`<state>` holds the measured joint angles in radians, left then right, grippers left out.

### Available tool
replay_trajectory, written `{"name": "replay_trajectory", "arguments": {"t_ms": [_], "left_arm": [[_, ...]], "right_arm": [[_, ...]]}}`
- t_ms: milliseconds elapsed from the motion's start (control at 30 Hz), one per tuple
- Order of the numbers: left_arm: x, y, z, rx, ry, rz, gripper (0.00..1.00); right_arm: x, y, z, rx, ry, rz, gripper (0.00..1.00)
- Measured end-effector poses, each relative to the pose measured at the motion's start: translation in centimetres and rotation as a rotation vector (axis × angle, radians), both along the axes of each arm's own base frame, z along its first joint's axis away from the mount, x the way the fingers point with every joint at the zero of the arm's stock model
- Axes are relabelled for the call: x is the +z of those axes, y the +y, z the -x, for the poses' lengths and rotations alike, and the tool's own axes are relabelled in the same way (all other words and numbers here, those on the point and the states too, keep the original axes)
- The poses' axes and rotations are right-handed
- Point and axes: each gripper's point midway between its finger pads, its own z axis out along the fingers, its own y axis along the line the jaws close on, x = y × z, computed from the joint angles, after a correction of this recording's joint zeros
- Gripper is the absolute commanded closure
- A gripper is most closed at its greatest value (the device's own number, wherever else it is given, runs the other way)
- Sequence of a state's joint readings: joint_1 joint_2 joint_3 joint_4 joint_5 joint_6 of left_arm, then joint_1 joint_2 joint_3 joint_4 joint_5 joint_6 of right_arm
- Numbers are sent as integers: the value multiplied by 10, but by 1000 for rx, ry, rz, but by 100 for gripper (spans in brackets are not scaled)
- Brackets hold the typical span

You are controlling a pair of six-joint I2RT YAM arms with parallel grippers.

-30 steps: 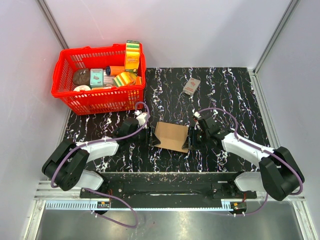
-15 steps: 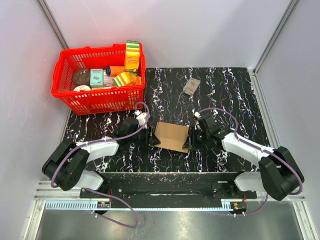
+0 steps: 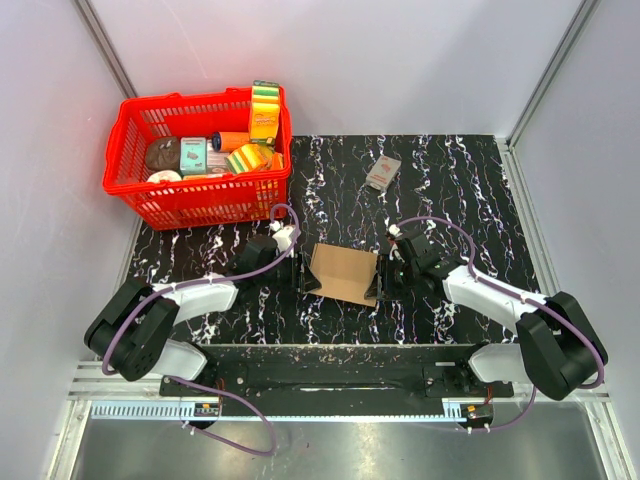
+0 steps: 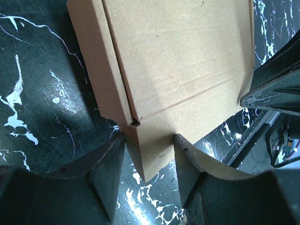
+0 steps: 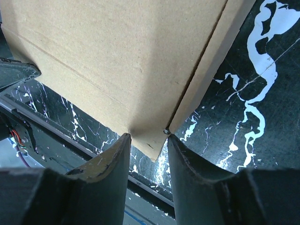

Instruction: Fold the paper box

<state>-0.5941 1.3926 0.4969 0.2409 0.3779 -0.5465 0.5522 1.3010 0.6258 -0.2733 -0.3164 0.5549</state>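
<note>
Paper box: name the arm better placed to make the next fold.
Left, by a little. The left gripper clamps the paper box right at the notch where its narrow side flap hinges; the right gripper pins the opposite corner and can anchor.

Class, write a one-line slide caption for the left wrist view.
Left gripper closed on one corner of the brown paper box, over the black marbled table.
</note>
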Motion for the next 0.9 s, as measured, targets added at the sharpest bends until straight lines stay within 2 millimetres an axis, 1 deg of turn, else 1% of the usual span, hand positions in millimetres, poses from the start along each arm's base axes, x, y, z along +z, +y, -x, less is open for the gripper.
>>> {"name": "replay_trajectory", "arguments": {"t_ms": [400,733,900], "left_arm": [[-4,3,-1,-7,1,-12,50],[-9,11,-3,-3,1,-40,50],[-7,15,-3,3,3,-44,47]], "right_arm": [[0,0,-1,0,-6,-4,57],[1,1,-2,-1,-12,-8,57],[1,1,-3,-1,-12,-8,57]]}}
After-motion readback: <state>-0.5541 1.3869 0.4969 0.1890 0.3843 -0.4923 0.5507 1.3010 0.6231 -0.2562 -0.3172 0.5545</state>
